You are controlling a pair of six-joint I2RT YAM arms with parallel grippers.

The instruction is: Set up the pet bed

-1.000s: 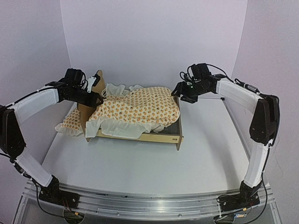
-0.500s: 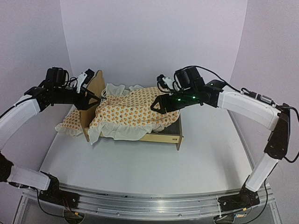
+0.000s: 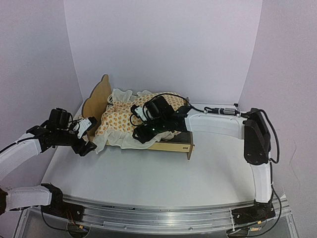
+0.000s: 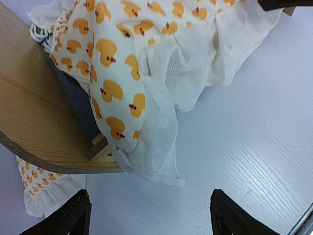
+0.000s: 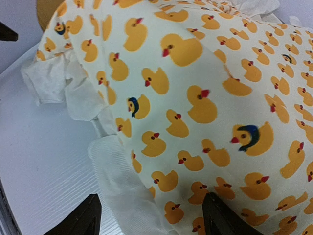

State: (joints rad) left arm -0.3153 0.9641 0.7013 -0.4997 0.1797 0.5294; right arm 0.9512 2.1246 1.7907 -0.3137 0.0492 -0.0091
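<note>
Both gape empty: left gripper (image 4: 151, 218) faces the pet bed (image 4: 34, 112) headboard, right gripper (image 5: 152, 215) mostly duck-print cushion (image 5: 195, 98).

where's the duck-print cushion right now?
Top view, left of centre: the cream duck-print fabric cushion lies on the light plywood pet bed, beneath the right gripper.

left arm (image 3: 17, 151), right arm (image 3: 218, 124): white shells, black joints | left claw (image 4: 150, 196), right claw (image 5: 151, 198): black | cable (image 3: 274, 139): black

Light: bright, even, diffuse.
Shadows: soft and faint on the table (image 3: 148, 173).
Glare: mild sheen on table, left wrist view.
Focus: wrist views soft at edges; left fingers (image 4: 73, 218) dark, blurred.
Distortion: slight wide-angle bending, overhead view.
</note>
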